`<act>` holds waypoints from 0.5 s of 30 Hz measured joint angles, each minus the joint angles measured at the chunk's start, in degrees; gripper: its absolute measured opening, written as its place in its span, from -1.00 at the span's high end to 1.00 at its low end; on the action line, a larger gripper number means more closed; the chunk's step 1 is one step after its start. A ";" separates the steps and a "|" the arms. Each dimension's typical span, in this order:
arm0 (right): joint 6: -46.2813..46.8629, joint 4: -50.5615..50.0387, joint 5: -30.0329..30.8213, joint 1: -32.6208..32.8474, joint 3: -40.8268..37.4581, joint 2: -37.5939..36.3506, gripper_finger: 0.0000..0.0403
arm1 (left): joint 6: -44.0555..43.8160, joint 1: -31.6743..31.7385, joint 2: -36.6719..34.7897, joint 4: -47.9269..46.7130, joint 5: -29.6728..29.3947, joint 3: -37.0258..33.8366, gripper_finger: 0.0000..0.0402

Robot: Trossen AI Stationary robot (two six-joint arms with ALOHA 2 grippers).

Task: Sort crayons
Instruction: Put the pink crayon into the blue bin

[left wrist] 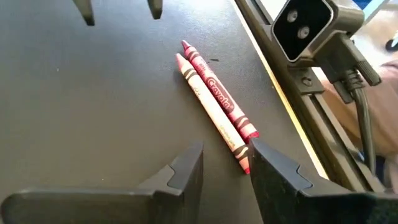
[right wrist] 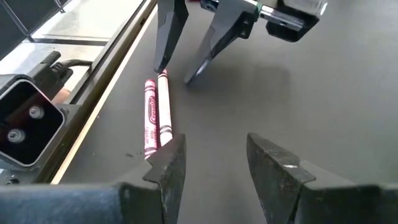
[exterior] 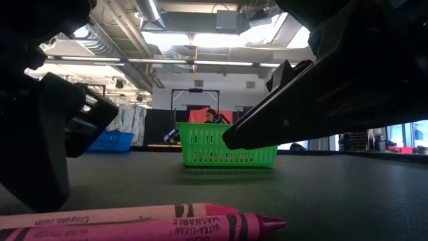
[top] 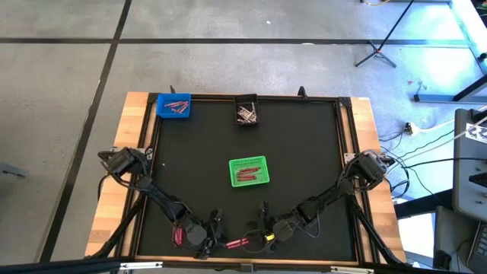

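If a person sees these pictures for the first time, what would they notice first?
Probably the two crayons lying side by side on the black mat near the table's front edge, with the left gripper and the right gripper open, one at each end of them. Next, the green bin at the mat's middle, with reddish crayons inside.

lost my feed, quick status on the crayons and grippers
Left gripper open over two crayons by table edge. Right gripper open, empty, beside them. Nothing in the way.

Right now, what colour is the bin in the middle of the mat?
Green bin, clearest in the high view.
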 joint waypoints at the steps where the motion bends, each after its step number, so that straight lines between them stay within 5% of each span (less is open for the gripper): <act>1: 0.00 0.00 0.00 -0.01 0.00 0.00 0.17 | 0.64 0.01 -0.22 -0.32 0.00 0.00 0.42; 15: 0.22 0.04 -0.03 -0.01 0.00 0.00 0.17 | 2.64 0.62 -7.91 -5.48 1.56 -0.20 0.42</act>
